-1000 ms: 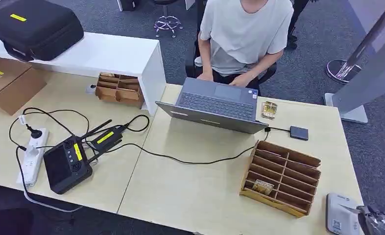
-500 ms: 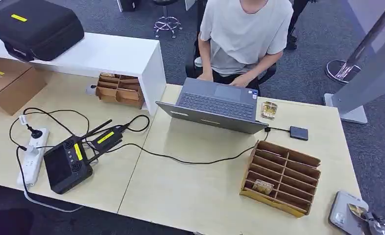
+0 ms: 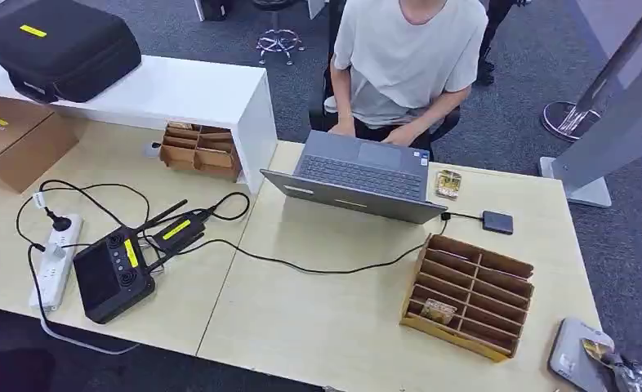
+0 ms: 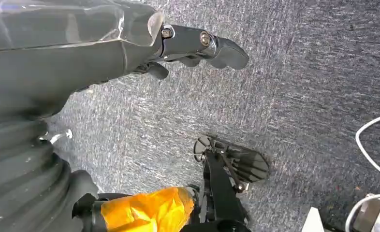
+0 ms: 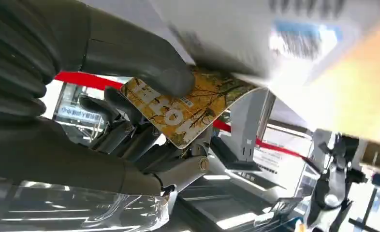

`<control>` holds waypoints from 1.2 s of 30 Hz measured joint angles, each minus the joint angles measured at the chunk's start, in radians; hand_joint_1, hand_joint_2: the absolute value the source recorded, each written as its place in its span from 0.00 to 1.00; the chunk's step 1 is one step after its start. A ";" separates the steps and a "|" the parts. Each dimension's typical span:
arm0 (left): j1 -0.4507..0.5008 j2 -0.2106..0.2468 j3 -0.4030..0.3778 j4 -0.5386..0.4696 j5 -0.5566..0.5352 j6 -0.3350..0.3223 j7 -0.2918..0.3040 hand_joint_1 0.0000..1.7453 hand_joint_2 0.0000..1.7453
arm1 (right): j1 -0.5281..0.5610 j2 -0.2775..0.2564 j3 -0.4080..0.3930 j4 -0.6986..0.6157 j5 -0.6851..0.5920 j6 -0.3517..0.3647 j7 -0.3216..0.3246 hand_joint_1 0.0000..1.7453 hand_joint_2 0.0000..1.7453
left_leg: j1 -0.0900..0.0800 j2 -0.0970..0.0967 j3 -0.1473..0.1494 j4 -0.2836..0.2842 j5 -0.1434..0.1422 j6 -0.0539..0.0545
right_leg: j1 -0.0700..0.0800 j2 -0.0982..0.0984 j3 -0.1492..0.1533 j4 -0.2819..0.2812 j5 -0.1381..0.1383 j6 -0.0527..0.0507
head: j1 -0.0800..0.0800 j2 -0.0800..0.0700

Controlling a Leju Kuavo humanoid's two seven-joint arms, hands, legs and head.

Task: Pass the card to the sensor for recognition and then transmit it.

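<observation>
My right hand (image 3: 638,377) is at the table's front right corner. Its thumb and fingers pinch a yellow patterned card (image 3: 593,349). The card lies against the grey sensor box (image 3: 568,357) that sits on that corner. In the right wrist view the card (image 5: 188,111) is bent, its far edge against the sensor's pale face (image 5: 236,34), with my thumb on top of it. My left hand (image 4: 193,46) hangs over the grey carpet, holding nothing, with its fingers loosely stretched out.
A wooden slotted rack (image 3: 469,298) with a card (image 3: 439,310) in it stands just left of the sensor. A person sits at a laptop (image 3: 358,173) across the table. A cable (image 3: 318,268), small black box (image 3: 498,221), controller (image 3: 109,276) and power strip (image 3: 52,261) also lie on the table.
My right hand has lowered and turned the card, which was already over the sensor a second ago. Over the last half second almost nothing but my right hand moved.
</observation>
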 joint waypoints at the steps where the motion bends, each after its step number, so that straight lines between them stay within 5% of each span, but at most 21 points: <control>1: 0.000 0.000 0.000 0.000 -0.003 -0.003 -0.001 0.00 1.00 | -0.002 -0.005 0.000 -0.033 -0.011 0.001 -0.009 1.00 1.00 | 0.000 0.001 -0.001 0.000 0.000 0.000 | 0.000 0.001 0.000 0.000 0.000 0.000 | 0.000 0.000; 12: -0.012 0.006 -0.001 0.000 -0.046 0.007 -0.057 0.00 1.00 | -0.256 -0.095 -0.006 -0.329 -0.094 0.126 -0.111 1.00 1.00 | -0.001 0.007 -0.001 0.000 0.001 0.000 | 0.000 0.006 -0.002 0.001 0.004 0.000 | -0.001 0.000; 17: -0.030 0.005 -0.004 0.000 -0.053 -0.060 -0.096 0.00 1.00 | -0.501 -0.088 0.061 -0.332 -0.083 0.175 -0.122 1.00 1.00 | -0.001 0.009 0.000 0.000 0.001 -0.001 | 0.000 0.009 -0.003 0.002 0.004 -0.001 | 0.000 0.000; 25: -0.061 0.001 -0.024 0.000 -0.077 -0.142 -0.086 0.00 1.00 | -0.858 0.081 0.332 -0.189 0.042 0.206 -0.045 1.00 1.00 | 0.001 0.009 0.000 0.000 0.004 -0.004 | 0.002 0.010 -0.003 0.003 0.006 -0.002 | -0.001 0.000; 36: -0.097 -0.011 -0.060 0.000 -0.106 -0.161 -0.052 0.00 1.00 | -1.096 0.330 0.541 0.056 0.026 0.251 0.038 1.00 1.00 | 0.003 0.006 -0.002 0.000 0.005 -0.006 | 0.003 0.008 -0.005 0.003 0.006 -0.003 | -0.001 0.000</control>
